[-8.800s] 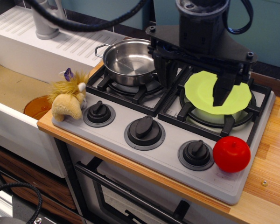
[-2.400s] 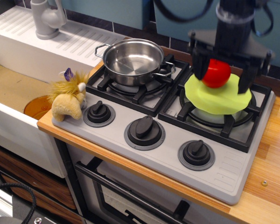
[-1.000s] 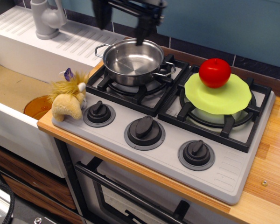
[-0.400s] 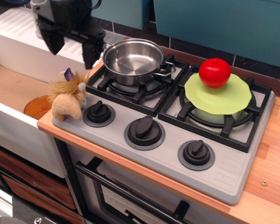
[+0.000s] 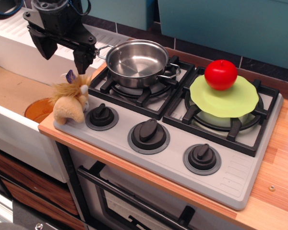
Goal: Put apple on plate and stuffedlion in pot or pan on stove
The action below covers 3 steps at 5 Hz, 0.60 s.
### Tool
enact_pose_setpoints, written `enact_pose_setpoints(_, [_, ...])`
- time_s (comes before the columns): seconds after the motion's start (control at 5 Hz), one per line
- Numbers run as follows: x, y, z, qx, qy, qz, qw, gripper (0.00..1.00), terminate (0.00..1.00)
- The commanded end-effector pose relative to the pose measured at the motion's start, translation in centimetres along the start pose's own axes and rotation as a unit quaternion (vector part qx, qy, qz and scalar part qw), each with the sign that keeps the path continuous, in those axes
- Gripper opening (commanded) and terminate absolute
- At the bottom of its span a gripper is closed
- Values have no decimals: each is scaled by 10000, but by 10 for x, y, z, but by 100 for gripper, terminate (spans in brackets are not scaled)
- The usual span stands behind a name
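Note:
The red apple [image 5: 221, 74] rests on the lime-green plate [image 5: 230, 100], which lies on the right rear burner of the grey stove [image 5: 173, 158]. The steel pot [image 5: 137, 61] stands empty on the left rear burner. The stuffedlion [image 5: 70, 102] lies on the stove's front left corner, beside the left knob. My gripper [image 5: 63, 54] is open and empty, hovering just above and behind the lion, left of the pot.
An orange disc [image 5: 38, 109] lies in the sink basin left of the lion. A white drainboard [image 5: 24, 43] runs behind the gripper. Three black knobs [image 5: 149, 131] line the stove front. Wooden counter [image 5: 278, 163] lies to the right.
The apple went from the stove's front right corner onto the plate and was let go. My gripper has since moved left past the pot and now hangs above the lion.

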State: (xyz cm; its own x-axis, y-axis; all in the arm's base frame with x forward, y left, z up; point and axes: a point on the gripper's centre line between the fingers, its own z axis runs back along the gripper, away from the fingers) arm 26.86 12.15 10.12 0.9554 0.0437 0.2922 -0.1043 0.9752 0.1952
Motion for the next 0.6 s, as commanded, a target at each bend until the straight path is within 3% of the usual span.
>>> enact_pose_setpoints(0.0, [10,1,12,58,-187,32,9998,100,0])
enact_pose_setpoints(0.4, [12,-29,-9,316,-492,290,9979,100,0])
